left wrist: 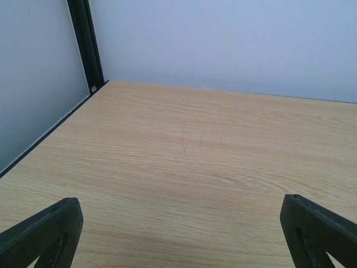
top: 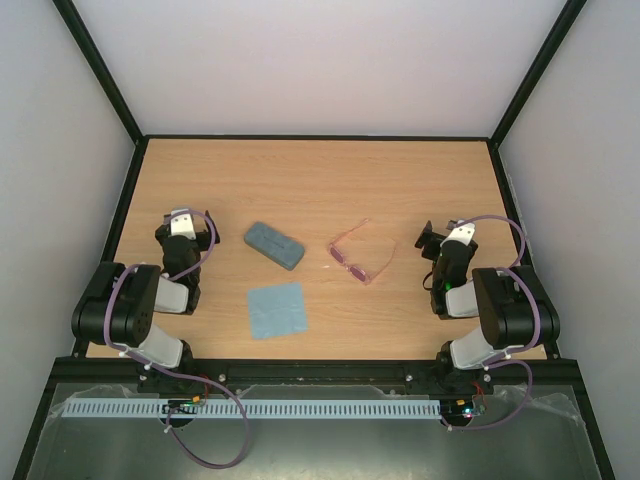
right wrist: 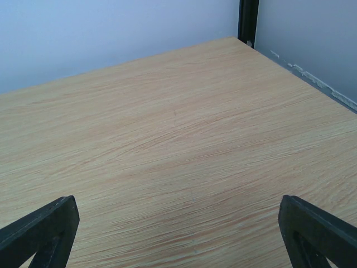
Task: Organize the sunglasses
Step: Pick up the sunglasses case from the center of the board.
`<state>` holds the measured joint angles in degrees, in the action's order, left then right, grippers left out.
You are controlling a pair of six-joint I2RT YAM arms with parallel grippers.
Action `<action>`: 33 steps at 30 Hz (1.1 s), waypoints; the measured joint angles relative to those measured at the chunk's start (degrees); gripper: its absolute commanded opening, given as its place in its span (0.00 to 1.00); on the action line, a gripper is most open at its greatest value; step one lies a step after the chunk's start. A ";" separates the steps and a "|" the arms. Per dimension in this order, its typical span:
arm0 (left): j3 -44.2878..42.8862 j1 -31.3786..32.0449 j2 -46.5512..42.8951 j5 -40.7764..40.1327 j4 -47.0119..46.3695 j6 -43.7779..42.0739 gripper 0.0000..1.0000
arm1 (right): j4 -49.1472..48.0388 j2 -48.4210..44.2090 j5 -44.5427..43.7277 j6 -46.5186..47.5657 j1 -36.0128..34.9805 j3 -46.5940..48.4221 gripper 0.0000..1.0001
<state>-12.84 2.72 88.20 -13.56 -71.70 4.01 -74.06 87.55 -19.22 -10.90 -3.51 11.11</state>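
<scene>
Black left fingers (left wrist: pixel 47 231) and right fingers (right wrist: pixel 44 229) sit at the bottom corners of their wrist views, spread wide and holding nothing, with only bare bench (top: pixel 330 180) ahead of them. From above, the sunglasses (top: pixel 352 266) lie temples unfolded near the bench's middle, between the blue-grey case (top: pixel 274 245) and the right fingers, nearer the right arm but apart from it. Neither wrist camera sees them. The cloth (top: pixel 276 309) lies just in front of the case.

No step looks begun, so the job seems to be a first reach. The right arm is probably better placed. It would have to swing inward, come down over the frame and pinch at the bridge or a hinge, slowly, since so thin a frame will likely skid.
</scene>
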 measured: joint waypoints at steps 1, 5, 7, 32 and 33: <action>0.00 0.00 0.00 0.02 0.00 0.00 1.00 | 0.00 0.00 0.00 0.00 0.00 0.00 0.99; 0.00 0.00 0.00 0.02 0.02 0.00 1.00 | -0.02 0.00 0.00 0.00 0.00 0.00 0.99; 0.00 0.00 0.00 0.02 0.02 0.00 1.00 | 0.00 0.00 0.00 0.00 0.00 0.00 0.99; -13.81 0.26 -30.21 -1.55 35.67 8.15 1.00 | 36.92 -31.69 -0.52 -7.21 -2.14 16.09 0.99; -16.63 0.28 -32.52 -0.90 39.91 9.70 1.00 | 40.89 -32.98 0.68 -8.07 -2.14 18.99 0.99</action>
<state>-29.47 3.01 55.68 -14.46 -31.79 13.72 -33.17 54.57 -18.55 -18.96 -5.65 30.11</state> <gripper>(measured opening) 0.995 0.987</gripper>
